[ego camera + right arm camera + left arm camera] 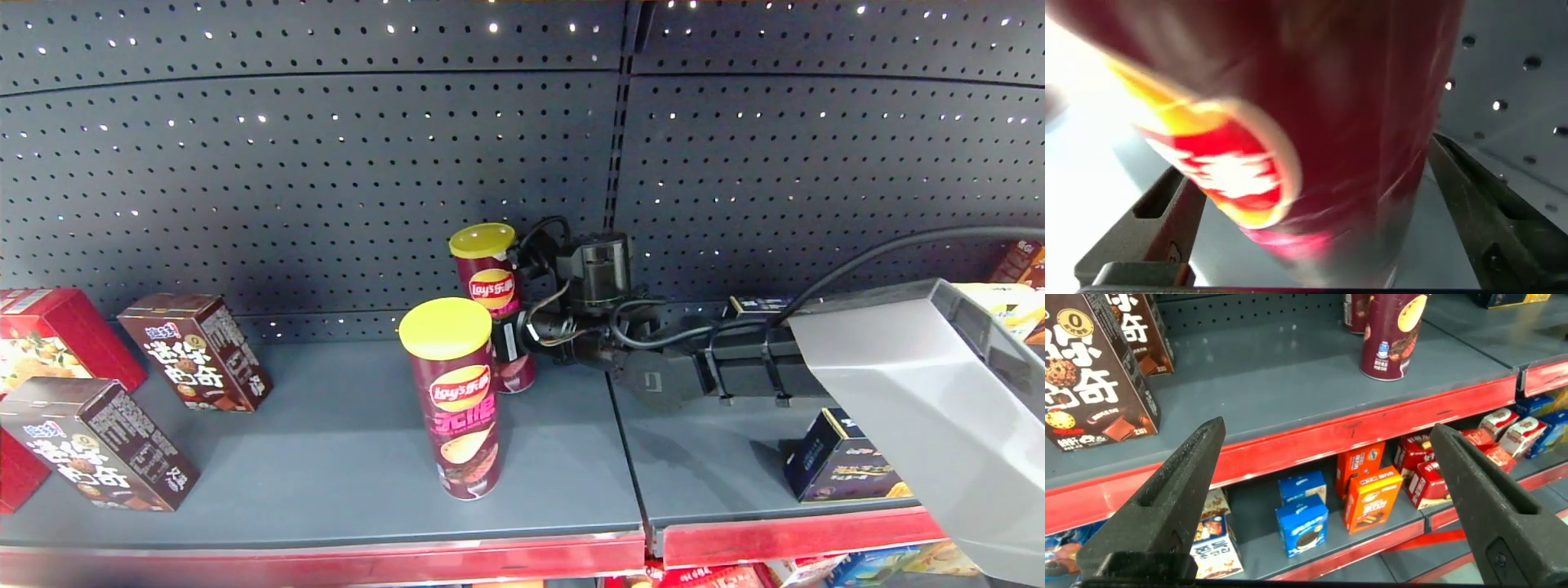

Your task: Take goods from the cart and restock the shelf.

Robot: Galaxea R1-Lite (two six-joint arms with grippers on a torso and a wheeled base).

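The rear can (488,282) stood nearly upright between the right gripper's (511,338) jaws, open around its lower half. The left gripper (1327,429), jaws apart and empty, was the nearer one.

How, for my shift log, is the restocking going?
Done: one chip can stands upright on the shelf. In hand: the right gripper is open around a second can, nearly upright, near the back panel. Left: drawing the right gripper back from it; the left gripper is open and empty.

Logo on each chip can (459,404); white characters on brown boxes (200,351).
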